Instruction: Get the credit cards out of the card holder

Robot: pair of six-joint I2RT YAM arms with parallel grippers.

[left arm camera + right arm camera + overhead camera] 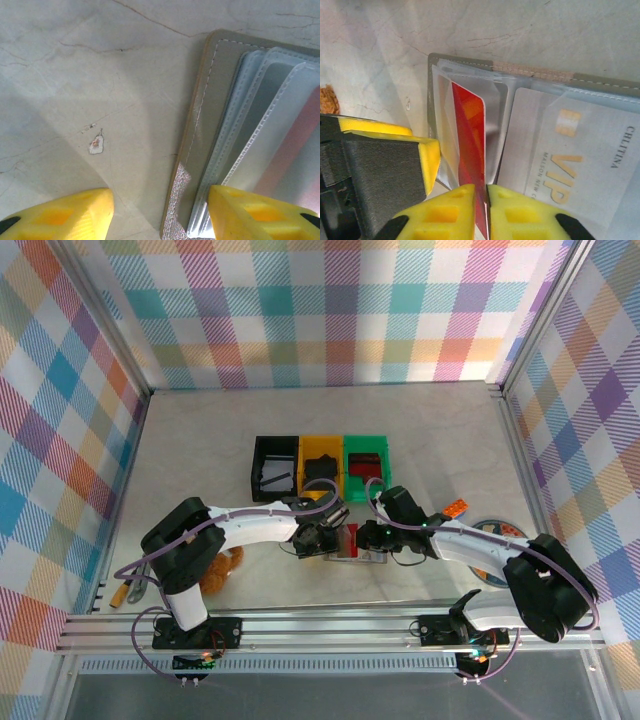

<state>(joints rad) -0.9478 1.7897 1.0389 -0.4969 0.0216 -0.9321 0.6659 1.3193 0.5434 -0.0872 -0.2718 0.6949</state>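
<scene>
Open card holder (600, 82), right end effector (487, 200) seemingly pinching red card (470, 135)

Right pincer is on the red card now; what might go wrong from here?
1. The right pincer grips the red card only by its thin edge, so it may slip free.
2. The left pincer stands open over the card holder edge rather than clamping it, so the holder may drag along with the card.
</scene>
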